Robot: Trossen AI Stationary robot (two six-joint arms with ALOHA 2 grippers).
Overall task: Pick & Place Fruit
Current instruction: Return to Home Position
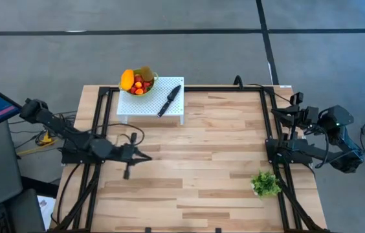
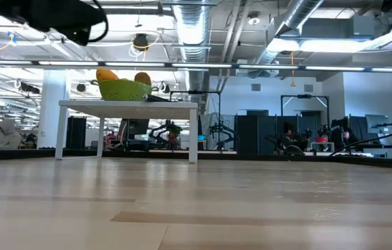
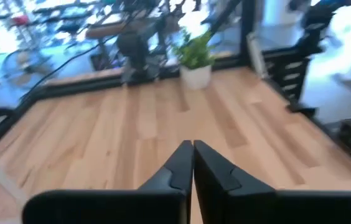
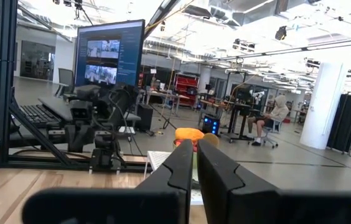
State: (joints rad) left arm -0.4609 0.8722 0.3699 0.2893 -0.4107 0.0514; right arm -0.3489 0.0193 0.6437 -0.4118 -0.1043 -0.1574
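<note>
Fruit sits heaped in the green strainer bowl at one corner of the white shelf, which stands at the table's far edge. An orange piece and a brownish kiwi-like oval lie on top, with small red and orange bits beneath. The black knife lies slantwise on the shelf just beside the bowl. No loose fruit shows on the boards, so the placing looks finished and the step in hand seems to be the retreat to rest (a judgement from how things lie).

The left tool hangs over the left part of the table, well apart from the shelf, its fingers pressed together and holding nothing. The right tool is at the right edge, fingers all but meeting, also empty. The next move probably calls for folding both arms back to rest.

Pale wood planks form the table, framed by black rails, and a small green leafy plant stands near the right rail. Beyond lie a grey floor, ceiling ducts, a monitor and a seated person far off.
</note>
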